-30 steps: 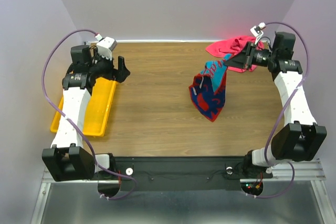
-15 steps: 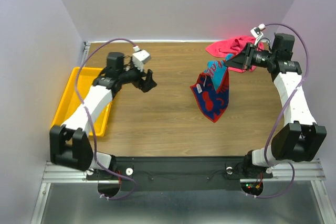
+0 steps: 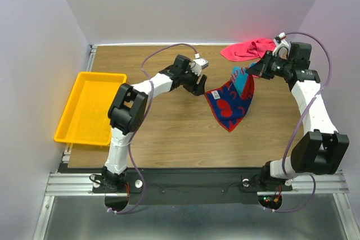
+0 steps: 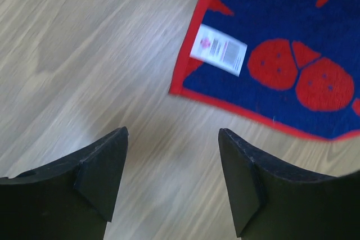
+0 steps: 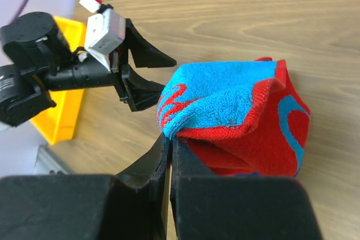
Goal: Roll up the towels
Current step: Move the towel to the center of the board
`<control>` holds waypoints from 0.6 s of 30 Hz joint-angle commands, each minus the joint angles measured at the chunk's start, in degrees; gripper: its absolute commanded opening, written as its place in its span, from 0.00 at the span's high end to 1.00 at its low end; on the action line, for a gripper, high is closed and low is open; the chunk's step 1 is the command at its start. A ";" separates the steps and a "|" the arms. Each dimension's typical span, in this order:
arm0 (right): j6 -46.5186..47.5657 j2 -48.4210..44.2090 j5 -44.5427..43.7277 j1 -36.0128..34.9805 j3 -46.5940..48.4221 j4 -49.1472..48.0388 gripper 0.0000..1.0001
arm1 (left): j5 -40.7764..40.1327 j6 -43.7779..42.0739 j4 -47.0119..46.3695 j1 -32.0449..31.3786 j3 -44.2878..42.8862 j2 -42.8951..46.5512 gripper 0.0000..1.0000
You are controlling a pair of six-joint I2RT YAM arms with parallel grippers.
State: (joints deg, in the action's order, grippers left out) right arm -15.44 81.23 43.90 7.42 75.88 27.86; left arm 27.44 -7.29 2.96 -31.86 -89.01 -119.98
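Two towels are on my table (image 3: 169, 139). My right gripper (image 5: 169, 139) is clenched on a bunched edge of the patterned towel (image 3: 229, 105) and holds it up toward the far right side. The towel's lower part spreads on the wood right of the middle. A white label (image 4: 218, 50) shows near its red border. My left gripper (image 4: 173, 133) hovers just beside that border, jaws apart, grasping nothing. The pink towel (image 3: 247, 49) lies crumpled in the far right corner. A yellow tray (image 3: 84, 111) sits at the left edge.
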 commanded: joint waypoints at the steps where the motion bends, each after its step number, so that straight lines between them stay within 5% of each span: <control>1: -0.46 -1.61 -6.98 -0.04 -1.69 -2.10 0.99 | -0.73 5.26 -2.26 -1.45 -7.22 -2.18 0.25; 18: 0.59 -0.81 -14.80 -0.04 -4.16 -2.02 0.99 | -8.27 10.01 -0.94 -6.90 -8.19 -10.70 0.34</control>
State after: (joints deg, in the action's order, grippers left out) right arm -15.79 81.14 31.92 7.42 72.55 27.77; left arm 23.29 1.50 0.58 -37.15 -94.67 -128.88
